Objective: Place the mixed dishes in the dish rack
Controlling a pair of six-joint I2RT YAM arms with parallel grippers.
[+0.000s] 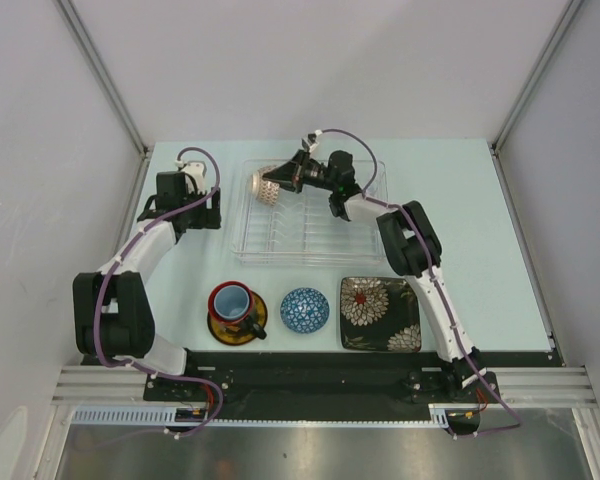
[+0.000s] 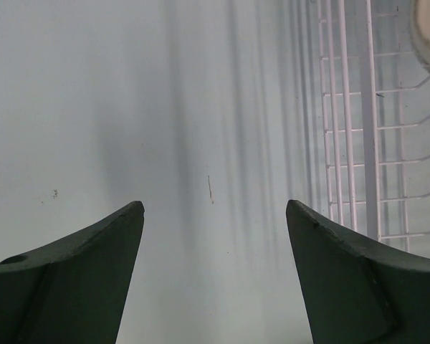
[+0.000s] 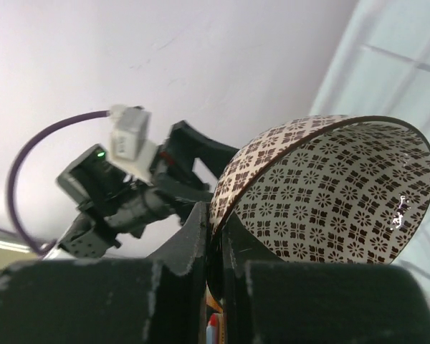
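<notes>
The beige netted bowl (image 1: 268, 185) hangs tilted on its side over the far left part of the white wire dish rack (image 1: 310, 245). My right gripper (image 1: 288, 180) is shut on its rim; in the right wrist view the fingers (image 3: 193, 244) pinch the rim of the bowl (image 3: 330, 193). My left gripper (image 1: 202, 212) stands open and empty over bare table just left of the rack (image 2: 358, 143). A red mug (image 1: 232, 298) sits on the yellow saucer (image 1: 250, 327) at the near left. To their right lie the small blue bowl (image 1: 305, 310) and the black square floral plate (image 1: 380, 313).
The rack sits at the middle back of the pale table. Grey walls close in the back and both sides. My left arm's elbow (image 1: 110, 310) stands near the mug and saucer.
</notes>
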